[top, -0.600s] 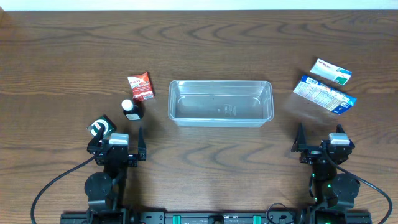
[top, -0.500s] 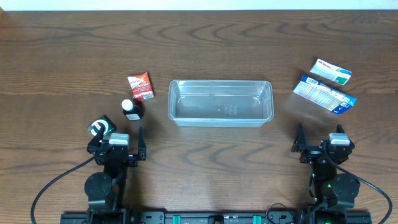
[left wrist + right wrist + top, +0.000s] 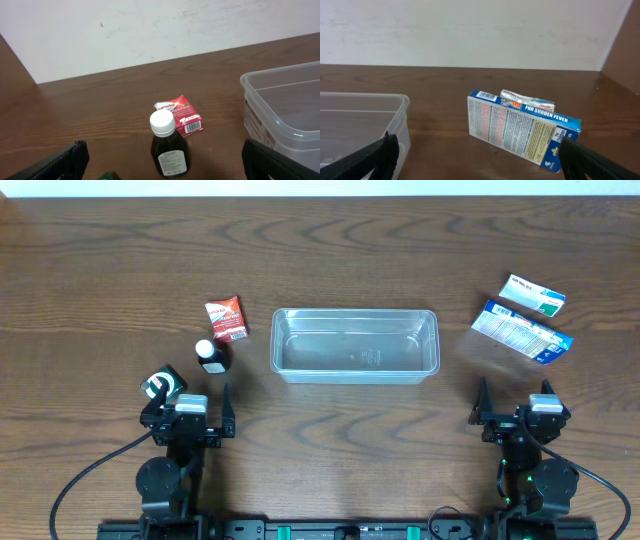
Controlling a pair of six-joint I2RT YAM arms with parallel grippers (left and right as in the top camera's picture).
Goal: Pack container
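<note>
The clear plastic container [image 3: 355, 345] sits empty in the middle of the table; its corner shows in the left wrist view [image 3: 285, 110] and in the right wrist view [image 3: 360, 125]. My left gripper [image 3: 190, 402] is open and empty at the near left, in front of a dark bottle with a white cap [image 3: 210, 356] [image 3: 167, 145] and a red packet [image 3: 227, 319] [image 3: 180, 114]. My right gripper [image 3: 515, 402] is open and empty at the near right, facing a blue and white box [image 3: 522, 332] [image 3: 522, 126] with a white packet [image 3: 532, 294] [image 3: 527, 102] behind it.
A small black and green item [image 3: 162, 384] lies just left of my left gripper, its green edge showing in the left wrist view [image 3: 106, 176]. A pale wall stands beyond the table's far edge.
</note>
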